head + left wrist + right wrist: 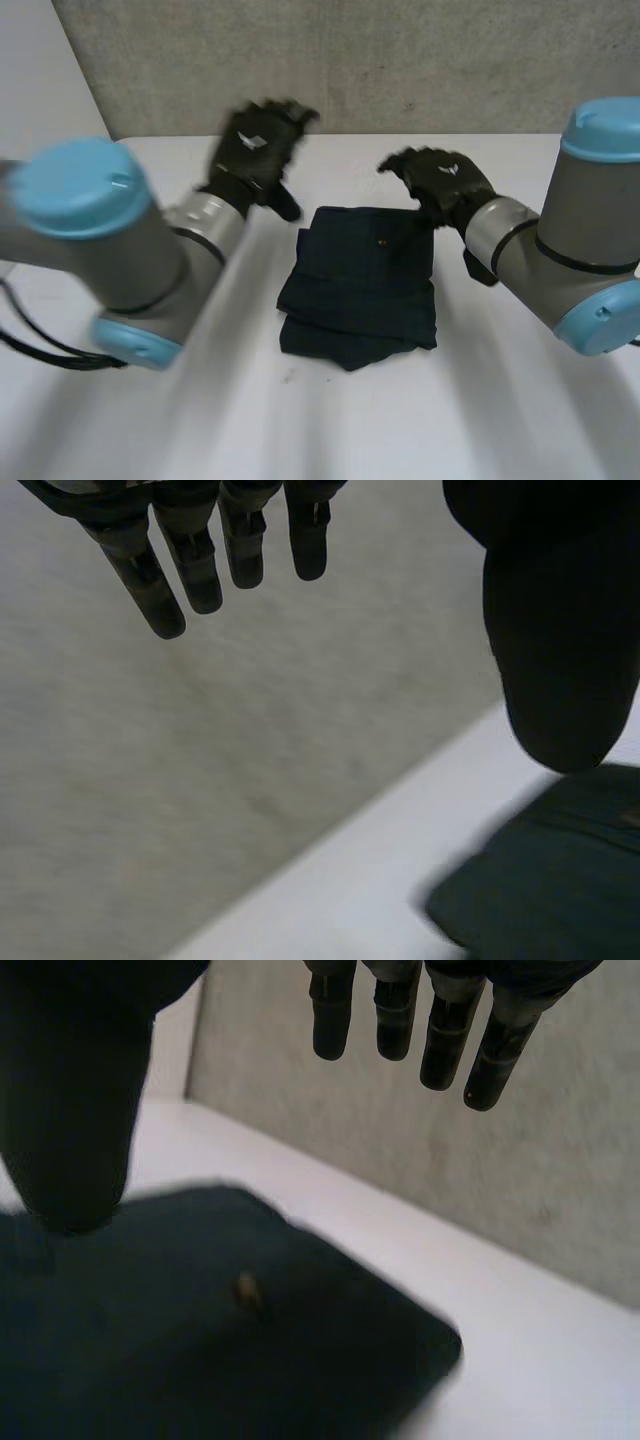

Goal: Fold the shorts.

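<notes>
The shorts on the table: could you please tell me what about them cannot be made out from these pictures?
Head view: the shorts lie folded; the top layer hides the layers beneath.
Left wrist view: the frame edge cuts them off; the thumb of the left hand covers part.
Right wrist view: the tan spot on them is too blurred to identify; the thumb of the right hand hides one end.

The right hand (80, 1080) is held out nearly level, its straight fingers (445, 1040) spread away from the thumb and holding nothing. Under the thumb the dark shorts (200, 1360) lie on the white tabletop (520, 1360), with a small tan spot (247, 1290) on the cloth. A grey wall (400, 1160) stands beyond the fingertips.
</notes>
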You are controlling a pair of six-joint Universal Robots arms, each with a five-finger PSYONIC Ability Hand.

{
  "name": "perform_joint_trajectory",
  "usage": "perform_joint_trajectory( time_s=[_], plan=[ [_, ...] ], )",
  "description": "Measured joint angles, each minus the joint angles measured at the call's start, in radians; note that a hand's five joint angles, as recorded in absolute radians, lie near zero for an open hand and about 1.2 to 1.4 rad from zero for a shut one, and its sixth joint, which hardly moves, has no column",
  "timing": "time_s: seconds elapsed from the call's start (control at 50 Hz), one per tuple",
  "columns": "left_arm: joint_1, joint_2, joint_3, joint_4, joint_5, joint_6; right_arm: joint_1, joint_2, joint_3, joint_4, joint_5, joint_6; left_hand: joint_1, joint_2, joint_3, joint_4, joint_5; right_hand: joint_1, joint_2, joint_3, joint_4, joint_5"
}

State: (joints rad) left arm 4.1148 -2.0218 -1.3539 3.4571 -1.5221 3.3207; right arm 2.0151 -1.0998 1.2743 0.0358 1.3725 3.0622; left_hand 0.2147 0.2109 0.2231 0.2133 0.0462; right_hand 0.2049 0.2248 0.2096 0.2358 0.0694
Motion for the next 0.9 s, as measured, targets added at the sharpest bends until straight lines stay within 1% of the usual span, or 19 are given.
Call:
perform_joint_trajectory(
  time_s=[0.02,0.04,0.06,0.08,0.14,0.2,0.26,0.3,0.34,0.48,0.54,0.62,0.66,0.68,0.72,0.74,0.78,0.8,0.9],
  plan=[
    [0.000,0.000,0.000,0.000,0.000,0.000,0.000,0.000,0.000,0.000,0.000,0.000,0.000,0.000,0.000,0.000,0.000,0.000,0.000,0.000,0.000,0.000],
    [-0.029,-0.098,0.061,-0.036,0.018,0.000,-0.016,0.037,0.014,0.001,0.015,-0.029,0.000,0.000,0.001,0.002,0.001,0.000,0.000,0.000,0.000,0.000],
    [-0.029,-0.098,0.061,-0.036,0.018,0.000,-0.016,0.037,0.014,0.001,0.015,-0.029,0.000,0.000,0.001,0.002,0.001,0.000,0.000,0.000,0.000,0.000],
    [-0.040,-0.153,0.095,-0.060,0.023,0.000,-0.022,0.064,0.018,0.001,0.020,-0.048,0.000,0.002,0.002,0.002,0.003,0.000,0.000,0.000,0.000,0.000],
    [-0.051,-0.252,0.159,-0.109,0.027,0.001,-0.027,0.108,0.020,0.000,0.024,-0.069,0.000,0.013,0.002,0.005,0.003,0.000,0.000,0.000,0.000,0.000],
    [-0.051,-0.327,0.211,-0.163,0.024,0.003,-0.025,0.183,0.012,0.001,0.029,-0.089,0.000,0.017,0.002,0.005,0.003,0.000,0.000,0.000,0.000,0.000],
    [-0.046,-0.381,0.254,-0.222,0.018,0.004,-0.020,0.226,0.000,0.003,0.043,-0.097,0.000,0.018,0.002,0.005,0.003,0.000,0.000,0.000,0.000,0.000],
    [-0.043,-0.397,0.267,-0.245,0.014,0.005,-0.018,0.242,-0.006,0.004,0.051,-0.102,0.000,0.018,0.002,0.005,0.003,-0.001,0.000,0.000,0.000,0.000],
    [-0.036,-0.421,0.291,-0.296,0.002,0.006,-0.015,0.261,-0.015,0.005,0.074,-0.124,0.000,0.018,0.002,0.005,0.003,-0.014,0.000,-0.005,0.000,0.000],
    [-0.030,-0.414,0.300,-0.358,-0.015,0.008,-0.013,0.250,-0.021,0.006,0.103,-0.199,0.017,0.018,0.002,0.005,0.003,-0.018,0.000,-0.005,0.000,0.000],
    [-0.029,-0.383,0.298,-0.380,-0.019,0.008,-0.014,0.227,-0.019,0.006,0.108,-0.231,0.016,0.016,0.002,0.005,0.003,-0.018,0.000,-0.005,0.000,0.000],
    [-0.029,-0.291,0.290,-0.410,-0.022,0.005,-0.015,0.160,-0.016,0.006,0.112,-0.250,0.014,0.016,0.000,0.003,-0.001,-0.018,0.000,-0.005,0.000,0.000],
    [-0.027,-0.243,0.286,-0.419,-0.025,0.003,-0.017,0.108,-0.017,0.005,0.121,-0.250,0.014,0.016,0.000,0.003,-0.001,-0.018,0.000,-0.005,0.000,0.000],
    [-0.022,-0.187,0.278,-0.427,-0.032,0.001,-0.019,0.061,-0.020,0.004,0.133,-0.247,0.014,0.016,0.000,0.003,-0.001,-0.018,0.000,-0.005,0.000,0.000],
    [-0.013,-0.135,0.269,-0.433,-0.042,-0.001,-0.020,0.024,-0.024,0.003,0.146,-0.245,0.014,0.016,0.000,0.003,0.000,-0.018,0.000,-0.005,0.000,0.000],
    [0.001,-0.081,0.262,-0.438,-0.056,-0.003,-0.022,-0.029,-0.029,0.004,0.170,-0.242,0.021,0.022,0.005,0.010,0.008,-0.018,0.000,-0.005,0.000,0.000],
    [0.023,-0.013,0.252,-0.447,-0.079,-0.007,-0.024,-0.077,-0.036,0.007,0.195,-0.242,0.026,0.031,0.012,0.023,0.021,-0.018,0.000,-0.005,0.000,0.000],
    [0.048,0.051,0.244,-0.459,-0.103,-0.013,-0.025,-0.124,-0.042,0.014,0.222,-0.244,0.058,0.057,0.042,0.058,0.052,-0.018,0.000,-0.005,0.000,0.000],
    [0.118,0.205,0.236,-0.538,-0.147,-0.041,-0.029,-0.212,-0.060,0.067,0.274,-0.246,0.089,0.093,0.079,0.095,0.084,-0.018,0.000,-0.005,0.000,0.000]
  ],
)
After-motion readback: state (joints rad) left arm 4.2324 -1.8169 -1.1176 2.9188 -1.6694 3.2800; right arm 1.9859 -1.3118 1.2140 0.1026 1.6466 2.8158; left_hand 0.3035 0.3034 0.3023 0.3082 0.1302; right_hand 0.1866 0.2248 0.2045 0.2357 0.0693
